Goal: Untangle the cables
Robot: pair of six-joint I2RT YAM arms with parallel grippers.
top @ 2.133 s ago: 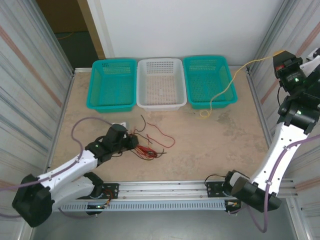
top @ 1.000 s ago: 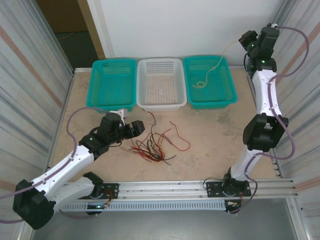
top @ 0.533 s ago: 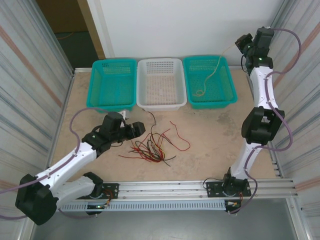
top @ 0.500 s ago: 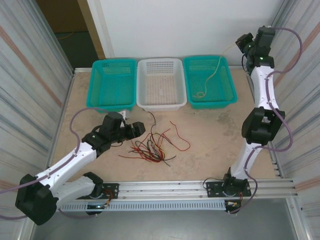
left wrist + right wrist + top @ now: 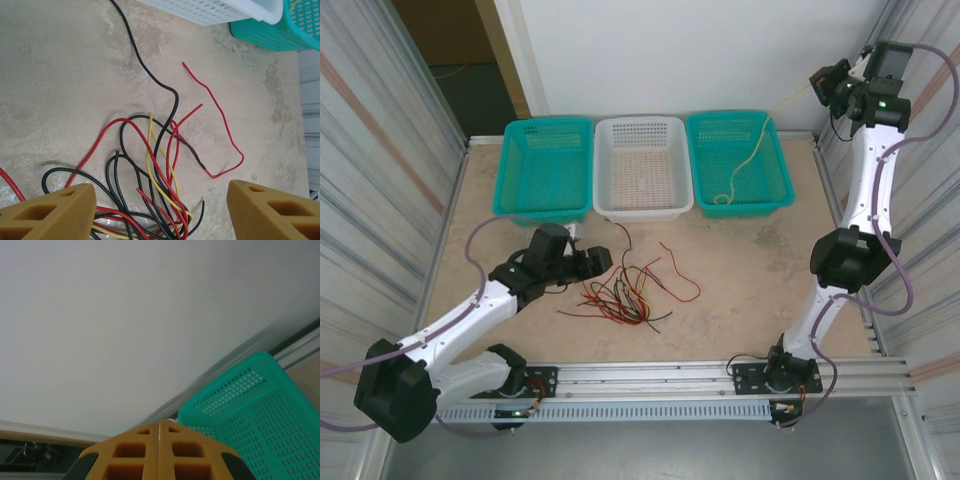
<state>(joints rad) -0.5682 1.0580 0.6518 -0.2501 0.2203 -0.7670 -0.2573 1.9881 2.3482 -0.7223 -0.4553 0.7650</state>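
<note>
A tangle of red, black and yellow cables lies on the table, left of centre. My left gripper is at its left edge, open. In the left wrist view its two fingers straddle the bundle from above without touching it, left gripper. One red cable loops out to the right and one black cable runs toward the white basket. My right gripper is raised high at the back right, shut on a yellow cable that hangs down into the right teal basket. The right gripper's fingers are pressed together.
Three baskets line the back of the table: a teal one, a white one and the right teal one. Corrugated walls close in both sides. Bare table lies right of the tangle.
My right gripper has shifted left and lower. The yellow cable's lower end slid toward the basket's near edge. My left gripper's jaws have opened over the tangle.
</note>
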